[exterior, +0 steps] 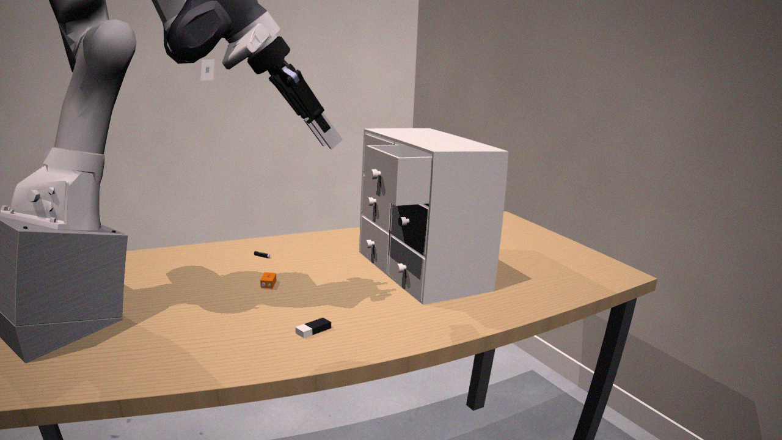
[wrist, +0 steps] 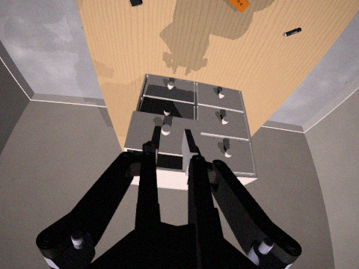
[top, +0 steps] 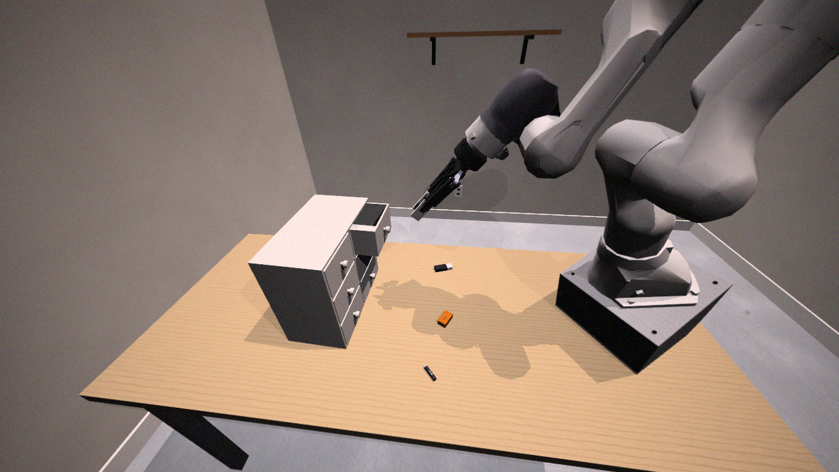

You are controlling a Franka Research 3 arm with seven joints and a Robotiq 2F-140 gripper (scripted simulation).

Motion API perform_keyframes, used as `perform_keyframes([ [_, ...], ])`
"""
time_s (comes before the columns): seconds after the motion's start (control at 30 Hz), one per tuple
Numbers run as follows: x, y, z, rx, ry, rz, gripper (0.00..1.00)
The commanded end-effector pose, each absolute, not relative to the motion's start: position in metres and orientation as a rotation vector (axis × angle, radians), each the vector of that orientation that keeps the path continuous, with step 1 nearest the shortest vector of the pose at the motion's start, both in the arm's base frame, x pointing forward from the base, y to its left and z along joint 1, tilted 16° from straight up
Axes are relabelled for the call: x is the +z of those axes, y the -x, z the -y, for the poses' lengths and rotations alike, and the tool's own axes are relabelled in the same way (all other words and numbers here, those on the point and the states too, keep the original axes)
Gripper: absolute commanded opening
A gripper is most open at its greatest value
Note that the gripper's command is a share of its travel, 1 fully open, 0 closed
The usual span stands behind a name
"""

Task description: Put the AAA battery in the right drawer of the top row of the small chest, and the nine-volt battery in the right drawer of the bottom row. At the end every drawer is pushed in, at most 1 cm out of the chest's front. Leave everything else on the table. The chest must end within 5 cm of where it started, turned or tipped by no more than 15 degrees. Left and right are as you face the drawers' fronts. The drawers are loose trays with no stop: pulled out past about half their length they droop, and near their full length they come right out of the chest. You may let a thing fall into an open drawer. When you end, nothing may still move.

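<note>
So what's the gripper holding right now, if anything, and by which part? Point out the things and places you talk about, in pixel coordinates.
Nothing: the black two-finger gripper (top: 416, 213) (exterior: 331, 143) (wrist: 171, 137) has only a narrow, vacant gap between its fingertips.

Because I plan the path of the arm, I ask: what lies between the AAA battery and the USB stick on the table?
The orange nine-volt battery lies between the AAA battery and the USB stick; the top view shows this.
</note>
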State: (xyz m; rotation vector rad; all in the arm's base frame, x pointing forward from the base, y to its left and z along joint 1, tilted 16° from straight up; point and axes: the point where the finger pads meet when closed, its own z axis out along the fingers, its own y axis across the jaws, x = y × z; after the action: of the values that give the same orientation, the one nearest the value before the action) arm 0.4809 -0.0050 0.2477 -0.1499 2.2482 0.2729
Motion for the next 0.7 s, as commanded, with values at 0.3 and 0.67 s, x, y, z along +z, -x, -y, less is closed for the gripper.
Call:
perform_keyframes([
  [0.3, 0.249, -0.430, 0.016, 0.276, 0.171, -2.595, 0.20],
  [0.67, 0.268, -0.400, 0.024, 0.270, 0.199, -2.796, 0.20],
])
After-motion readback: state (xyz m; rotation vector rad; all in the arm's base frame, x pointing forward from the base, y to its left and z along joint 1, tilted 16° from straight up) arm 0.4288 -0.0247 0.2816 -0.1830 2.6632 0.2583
